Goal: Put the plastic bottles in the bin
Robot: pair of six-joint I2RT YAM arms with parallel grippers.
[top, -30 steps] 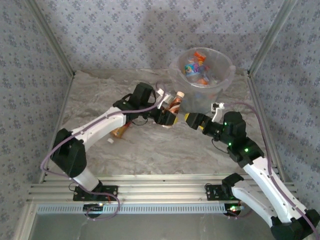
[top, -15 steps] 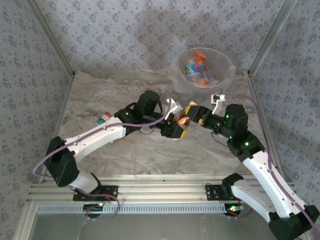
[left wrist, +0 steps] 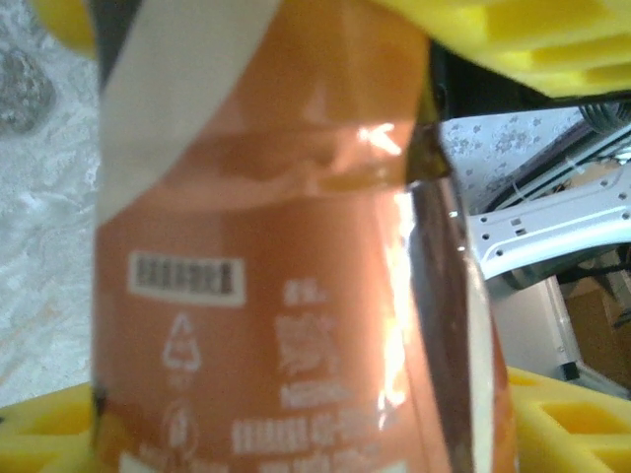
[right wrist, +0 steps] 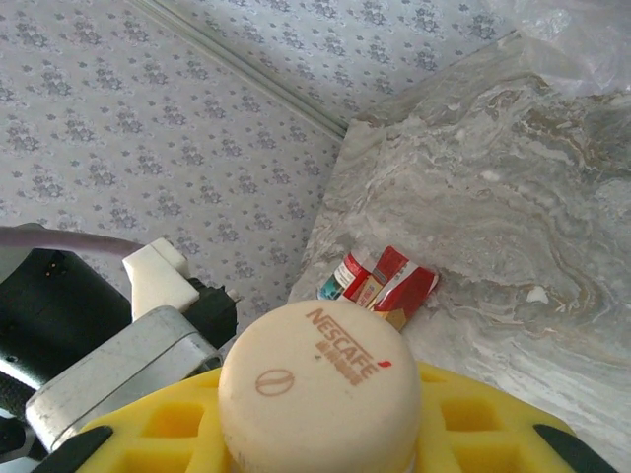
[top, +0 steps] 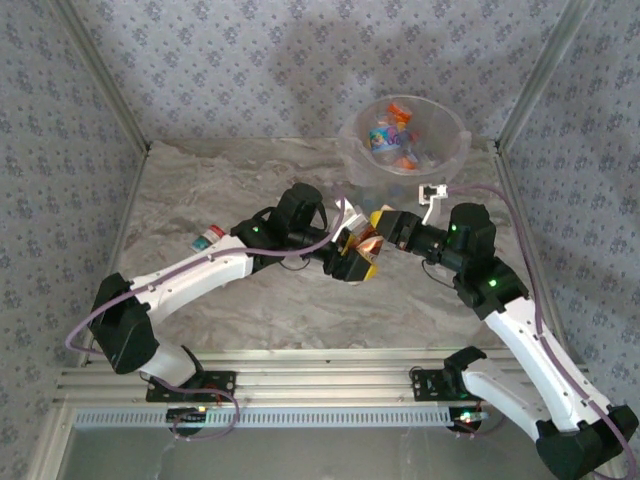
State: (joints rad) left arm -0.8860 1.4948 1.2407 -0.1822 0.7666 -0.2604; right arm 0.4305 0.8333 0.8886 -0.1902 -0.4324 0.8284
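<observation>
Right gripper (top: 380, 224) pinches the capped end of the brown bottle (top: 366, 242) at frame centre. Left gripper (top: 358, 262) flanks its body, grip unclear. If the left drags, the bottle may twist loose short of the bin (top: 458, 150), upper right.

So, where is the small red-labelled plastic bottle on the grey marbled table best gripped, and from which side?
Probably across the middle of its body, coming straight down from above. The small red-labelled plastic bottle lies on its side on the grey marbled table, so jaws set across its narrow width should fit.
</observation>
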